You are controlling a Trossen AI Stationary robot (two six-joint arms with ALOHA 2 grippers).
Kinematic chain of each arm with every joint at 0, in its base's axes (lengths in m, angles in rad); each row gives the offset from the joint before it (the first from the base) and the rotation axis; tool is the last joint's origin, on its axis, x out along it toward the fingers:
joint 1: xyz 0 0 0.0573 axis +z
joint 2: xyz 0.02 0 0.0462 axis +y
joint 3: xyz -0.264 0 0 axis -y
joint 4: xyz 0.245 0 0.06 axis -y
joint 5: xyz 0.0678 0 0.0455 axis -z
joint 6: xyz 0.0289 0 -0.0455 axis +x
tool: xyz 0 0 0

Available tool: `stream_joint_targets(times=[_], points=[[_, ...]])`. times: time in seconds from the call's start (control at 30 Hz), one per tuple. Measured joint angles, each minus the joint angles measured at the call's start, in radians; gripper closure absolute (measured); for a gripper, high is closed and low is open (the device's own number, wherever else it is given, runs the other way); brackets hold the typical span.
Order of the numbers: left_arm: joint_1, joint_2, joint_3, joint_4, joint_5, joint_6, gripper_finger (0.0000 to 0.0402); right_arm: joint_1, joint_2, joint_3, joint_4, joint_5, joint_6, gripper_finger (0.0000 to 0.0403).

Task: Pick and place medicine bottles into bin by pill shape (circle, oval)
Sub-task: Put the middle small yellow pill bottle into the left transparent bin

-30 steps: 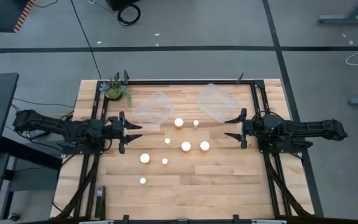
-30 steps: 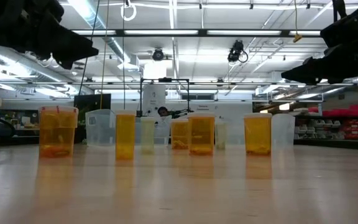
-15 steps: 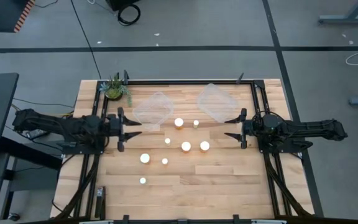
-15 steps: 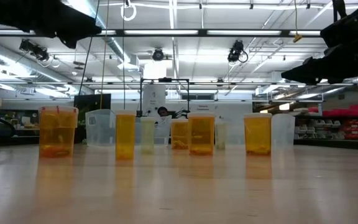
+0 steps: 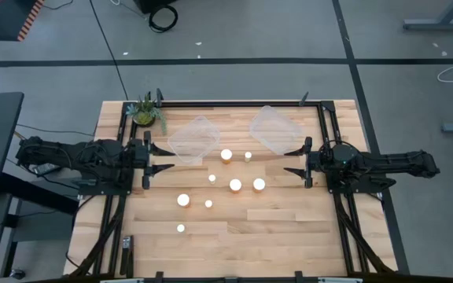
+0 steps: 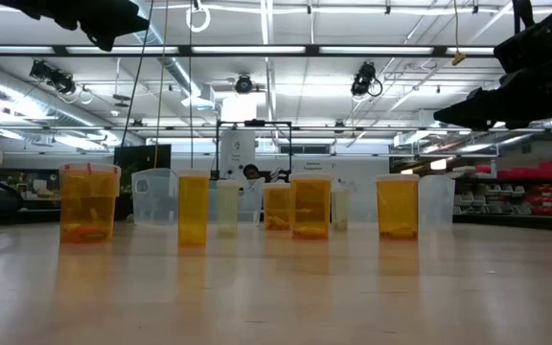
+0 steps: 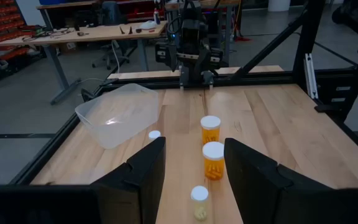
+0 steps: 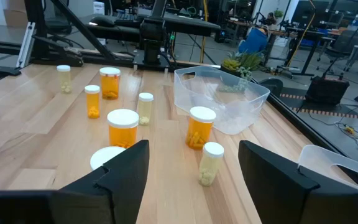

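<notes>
Several medicine bottles with white caps stand upright on the wooden table (image 5: 289,228). The wider orange ones include those at the table's middle (image 5: 235,185) (image 5: 259,185) (image 5: 226,155); the smaller whitish ones include two others (image 5: 211,178) (image 5: 208,203). My left gripper (image 5: 162,157) is open and empty at the table's left side, above the table and level. My right gripper (image 5: 291,160) is open and empty at the right side. The left wrist view shows orange bottles (image 7: 214,160) ahead of the fingers; the right wrist view shows others (image 8: 123,127) (image 8: 201,127).
Two clear plastic bins lie at the far side, one left (image 5: 193,138) and one right (image 5: 274,130). A small potted plant (image 5: 145,112) stands at the far left corner. A black frame (image 5: 234,103) borders the table. Bare wood lies toward the near edge.
My left gripper has drawn back toward the table's left edge, a little toward the far edge, and has risen, staying open and empty. The bottles and my right arm have kept still.
</notes>
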Motion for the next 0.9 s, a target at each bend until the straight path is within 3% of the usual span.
stream_joint_targets(times=[0.6,0.9], points=[[0.001,0.003,0.089,-0.112,-0.004,-0.009,0.0230,0.000,0.000,0.000,0.000,0.000,0.000,0.0148],[0.002,0.158,0.093,-0.147,-0.046,-0.052,0.0230,0.000,0.000,0.000,0.000,0.000,0.000,0.0148]])
